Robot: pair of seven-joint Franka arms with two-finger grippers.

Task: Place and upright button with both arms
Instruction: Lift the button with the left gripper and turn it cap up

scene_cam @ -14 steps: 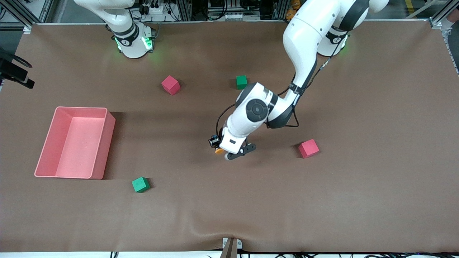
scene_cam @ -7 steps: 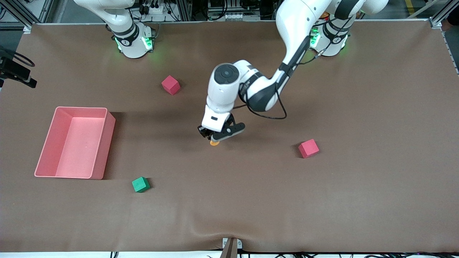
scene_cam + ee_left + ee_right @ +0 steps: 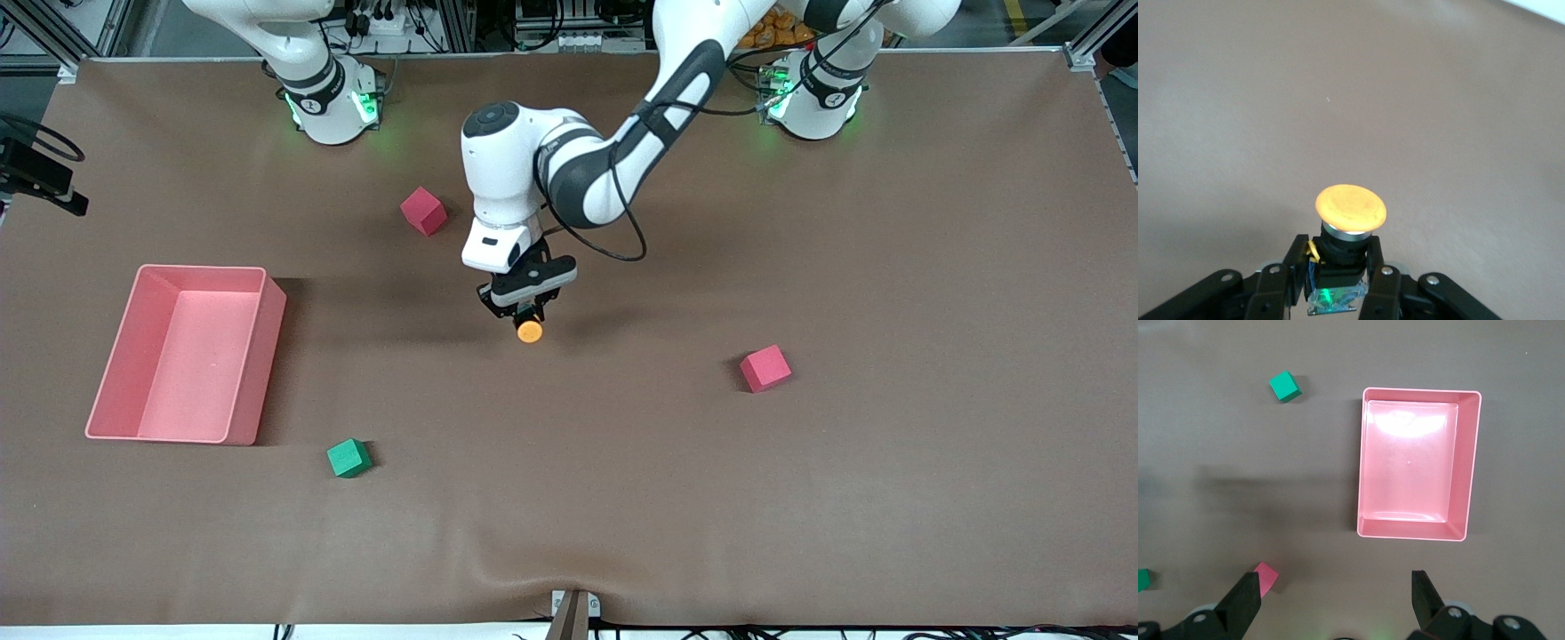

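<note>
Button (image 3: 1350, 208): round orange cap, black and blue body, pinched in left end effector (image 3: 524, 307) over mid counter (image 3: 800, 489), cap pointing out past the fingertips. Right end effector (image 3: 1338, 603) spread, waiting high.

My left arm reaches from its base out over the middle of the table, wrist bent down. My left gripper (image 3: 524, 311) is clamped on the button (image 3: 1350, 208), one finger (image 3: 1378, 283) on each side of its body. My right arm waits high above the table, its right gripper (image 3: 1337, 600) with fingers spread wide.
</note>
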